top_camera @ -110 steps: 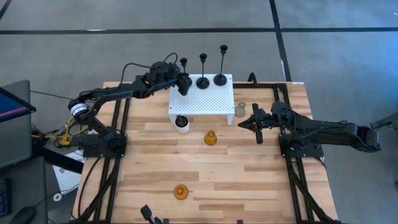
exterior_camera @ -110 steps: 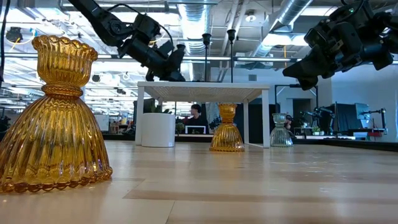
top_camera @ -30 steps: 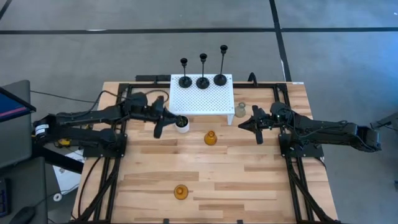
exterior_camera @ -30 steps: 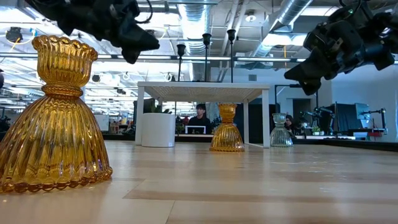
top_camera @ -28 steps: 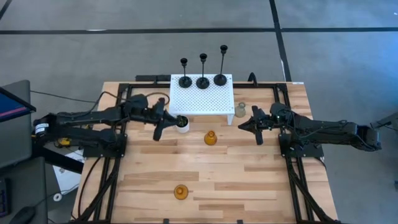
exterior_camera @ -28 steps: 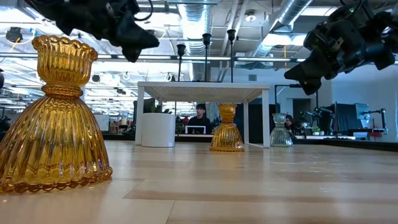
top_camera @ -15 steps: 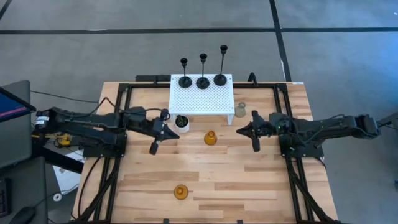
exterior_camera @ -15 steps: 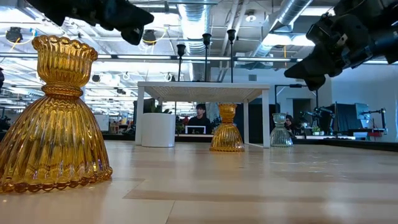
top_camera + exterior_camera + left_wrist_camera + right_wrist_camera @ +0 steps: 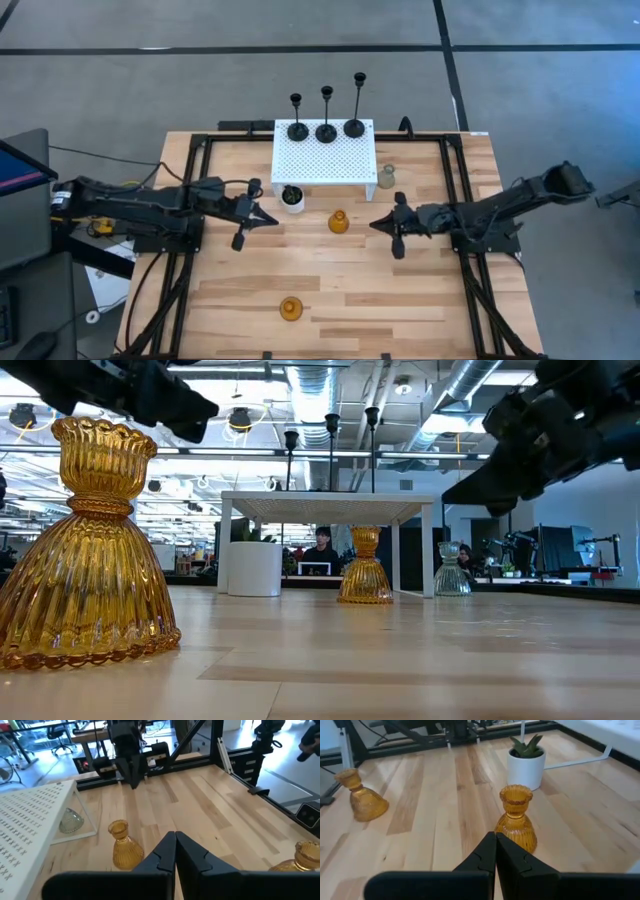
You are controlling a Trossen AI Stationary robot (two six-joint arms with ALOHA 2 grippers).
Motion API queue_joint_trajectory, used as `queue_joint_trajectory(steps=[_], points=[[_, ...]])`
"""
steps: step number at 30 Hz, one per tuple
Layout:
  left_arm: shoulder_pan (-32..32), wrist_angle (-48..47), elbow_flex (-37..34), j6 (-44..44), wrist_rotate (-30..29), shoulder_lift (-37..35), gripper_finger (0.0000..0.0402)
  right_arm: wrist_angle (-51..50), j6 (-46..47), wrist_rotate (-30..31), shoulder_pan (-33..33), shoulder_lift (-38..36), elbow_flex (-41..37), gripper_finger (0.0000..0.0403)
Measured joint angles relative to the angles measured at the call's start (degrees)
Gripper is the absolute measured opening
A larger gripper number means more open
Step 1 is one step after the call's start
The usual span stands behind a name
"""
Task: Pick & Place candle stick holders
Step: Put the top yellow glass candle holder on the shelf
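Two closed pincers, left (image 9: 243,218), right (image 9: 388,225), flanking amber holder (image 9: 338,221), apart.

An amber holder (image 9: 88,550) looms near; beyond, another amber holder (image 9: 365,567) stands in front of the white stand (image 9: 330,505).

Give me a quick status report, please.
Left gripper and right gripper both shut, empty, flanking middle amber holder. Three black holders on white stand. Nothing in the way.
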Motion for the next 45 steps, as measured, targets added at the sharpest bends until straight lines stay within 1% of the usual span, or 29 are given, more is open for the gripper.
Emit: queue_joint_trajectory(steps=[7,10,14,22,25,29,40,45], points=[[0.0,0.1,-1.5,0.0,0.1,-2.5,0.0007,12.6,0.0,-0.1,-0.9,12.4,0.0,0.0002],[0.0,0.0,-1.5,-0.1,0.1,-2.5,0.0008,15.2,0.0,-0.1,-1.0,17.2,1.1,0.0023],[0.0,0.0,-1.5,-0.1,0.1,-2.4,0.0008,15.5,0.0,-0.1,-1.2,22.8,4.4,0.0079],[0.0,0.0,-1.5,-0.3,0.1,-2.4,0.0008,15.5,0.0,-0.1,-4.1,30.9,11.5,0.0213],[0.0,0.0,-1.5,-0.5,0.1,-2.4,0.0008,15.0,0.0,-0.1,-5.4,32.7,13.3,0.0252],[0.0,0.0,-1.5,-0.5,0.1,-2.3,0.0008,14.9,0.0,-0.1,-6.7,34.6,14.5,0.0282],[0.0,-0.4,-1.5,-0.5,0.1,-2.3,0.0008,15.4,2.1,-0.2,-9.5,35.4,15.6,0.0316],[0.0,-0.4,-1.5,-0.5,0.1,-2.3,0.0008,15.2,2.5,-1.7,-10.0,35.4,15.8,0.0328]])
